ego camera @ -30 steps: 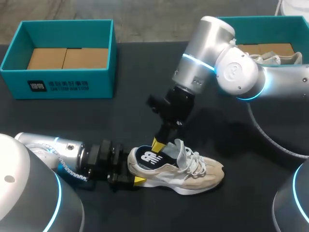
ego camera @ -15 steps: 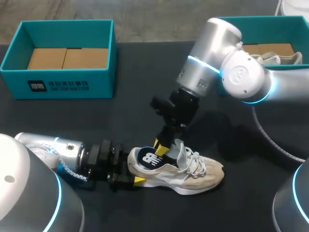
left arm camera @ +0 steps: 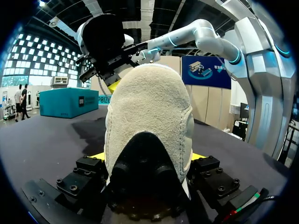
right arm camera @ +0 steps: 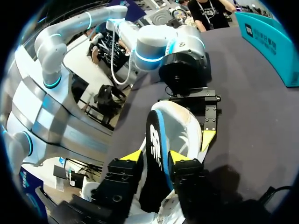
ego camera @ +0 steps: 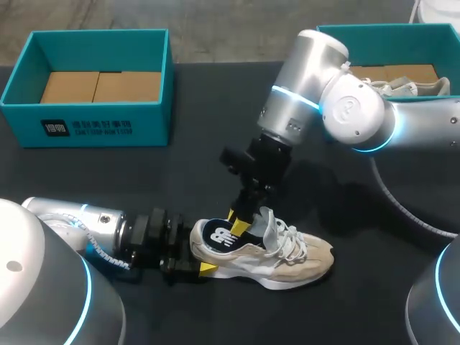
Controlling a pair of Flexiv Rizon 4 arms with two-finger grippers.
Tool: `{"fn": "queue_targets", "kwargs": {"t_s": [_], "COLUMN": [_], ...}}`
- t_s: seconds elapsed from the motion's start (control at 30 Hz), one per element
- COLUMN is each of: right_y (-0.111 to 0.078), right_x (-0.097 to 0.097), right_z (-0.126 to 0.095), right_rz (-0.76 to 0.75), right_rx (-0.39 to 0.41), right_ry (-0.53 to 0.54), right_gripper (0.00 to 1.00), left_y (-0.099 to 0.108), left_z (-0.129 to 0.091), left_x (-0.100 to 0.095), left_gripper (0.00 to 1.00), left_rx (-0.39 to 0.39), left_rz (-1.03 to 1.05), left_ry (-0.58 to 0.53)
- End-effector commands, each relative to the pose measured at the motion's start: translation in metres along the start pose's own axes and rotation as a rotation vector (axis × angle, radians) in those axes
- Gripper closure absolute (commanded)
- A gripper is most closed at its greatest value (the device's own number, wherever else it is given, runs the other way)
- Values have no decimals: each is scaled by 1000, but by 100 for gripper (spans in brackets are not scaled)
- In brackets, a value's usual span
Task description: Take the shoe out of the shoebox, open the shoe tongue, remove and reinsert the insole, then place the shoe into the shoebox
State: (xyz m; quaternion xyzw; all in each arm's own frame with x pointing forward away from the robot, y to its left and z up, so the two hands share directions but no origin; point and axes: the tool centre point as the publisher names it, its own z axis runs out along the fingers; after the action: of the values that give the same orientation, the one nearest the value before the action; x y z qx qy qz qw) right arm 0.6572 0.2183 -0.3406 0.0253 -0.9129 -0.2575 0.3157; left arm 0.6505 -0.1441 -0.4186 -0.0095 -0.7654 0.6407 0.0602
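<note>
A beige shoe (ego camera: pixel 287 255) lies on its sole on the dark table, heel toward my left arm. My left gripper (ego camera: pixel 195 253) is shut on the shoe's heel (left arm camera: pixel 147 116), one yellow-tipped finger (left arm camera: pixel 100 156) on each side. A dark insole with a white logo (ego camera: pixel 219 235) sticks up out of the heel opening. My right gripper (ego camera: pixel 239 219) comes down from above onto the shoe's opening. In the right wrist view that gripper (right arm camera: pixel 156 158) is open, its fingers slightly apart, with the insole (right arm camera: pixel 156 135) running between them.
An open teal shoebox (ego camera: pixel 86 129) with a cardboard insert stands at the back left. A second teal box (ego camera: pixel 388 32) at the back right holds another shoe (ego camera: pixel 402 88), behind my right arm's elbow.
My right gripper's fingers have parted from shut, and its wrist has shifted slightly over the shoe. The left arm and the shoe have stayed in place.
</note>
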Motion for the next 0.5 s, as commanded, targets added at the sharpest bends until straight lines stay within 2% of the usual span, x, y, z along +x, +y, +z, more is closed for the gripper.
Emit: {"fn": "queue_targets", "kwargs": {"t_s": [0.03, 0.1, 0.2, 0.5], "right_y": [3, 3, 3, 11], "right_x": [-4, -4, -4, 0], "right_z": [4, 5, 6, 0], "right_rz": [7, 9, 9, -57], "right_rx": [11, 13, 15, -4], "right_ry": [18, 26, 34, 13], "right_gripper": [75, 80, 100, 100], "left_y": [3, 3, 3, 3], "left_z": [-1, -1, -1, -1], "left_x": [-1, -1, -1, -1], "left_gripper": [100, 100, 100, 100], "left_rx": [-3, -3, -3, -3], "left_rz": [-1, -1, -1, -1], "left_ry": [1, 1, 1, 1]}}
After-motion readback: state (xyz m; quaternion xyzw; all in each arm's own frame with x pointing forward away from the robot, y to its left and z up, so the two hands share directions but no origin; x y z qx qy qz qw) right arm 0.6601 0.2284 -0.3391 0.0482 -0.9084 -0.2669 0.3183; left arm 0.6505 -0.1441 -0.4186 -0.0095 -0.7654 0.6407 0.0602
